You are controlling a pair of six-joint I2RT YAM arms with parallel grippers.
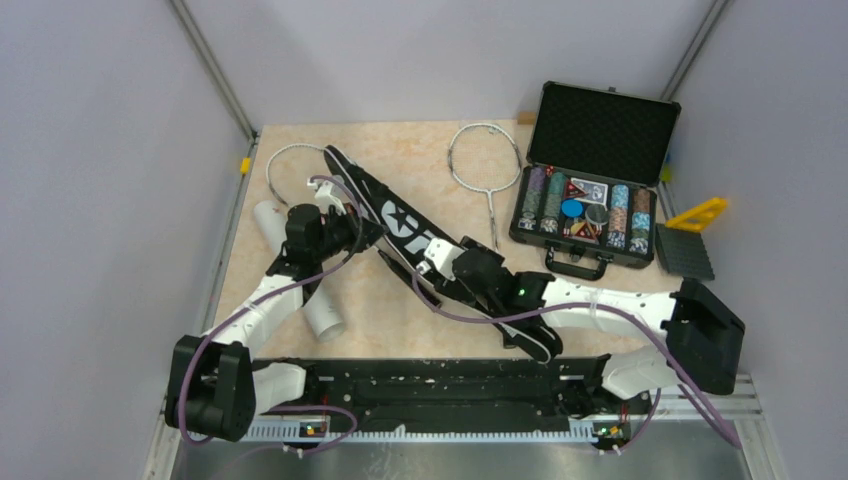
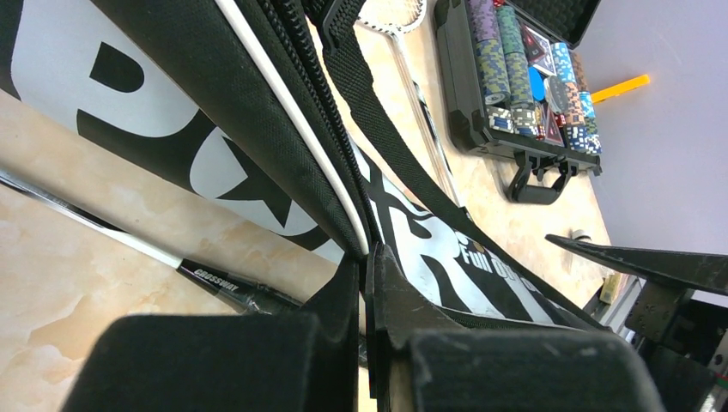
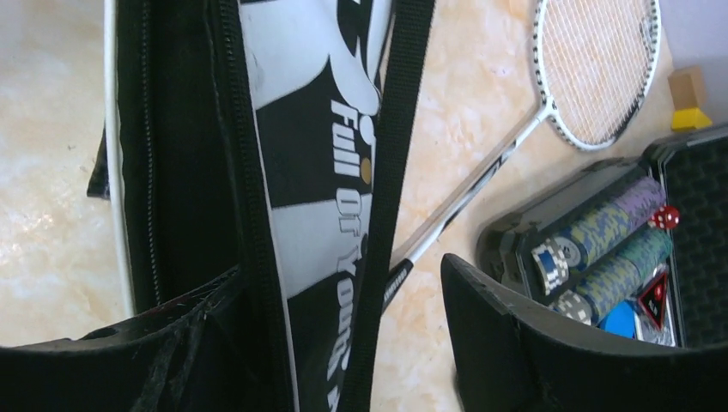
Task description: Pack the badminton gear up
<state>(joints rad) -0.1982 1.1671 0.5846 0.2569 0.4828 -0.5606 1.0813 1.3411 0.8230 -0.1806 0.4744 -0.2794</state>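
The black bag (image 1: 400, 225) lies diagonally from the table's (image 1: 400, 140) far left to its near edge. The left claw (image 2: 367, 257) is clenched on the bag's edge by the zip. The right claw (image 3: 339, 270) straddles the bag, released. One racket (image 3: 597, 69) lies on bare tabletop beside the chip case (image 1: 590, 200). Grey walls close three sides.

Table (image 1: 400, 140) (beige marble) | bag (image 1: 400, 222) | left racket (image 1: 293, 170) | right racket (image 1: 485, 160) | tube (image 1: 325, 315) | chip case (image 1: 590, 190)

Bright, even light, soft shadows; the left claw (image 2: 367, 257) looks blurred close to the lens.
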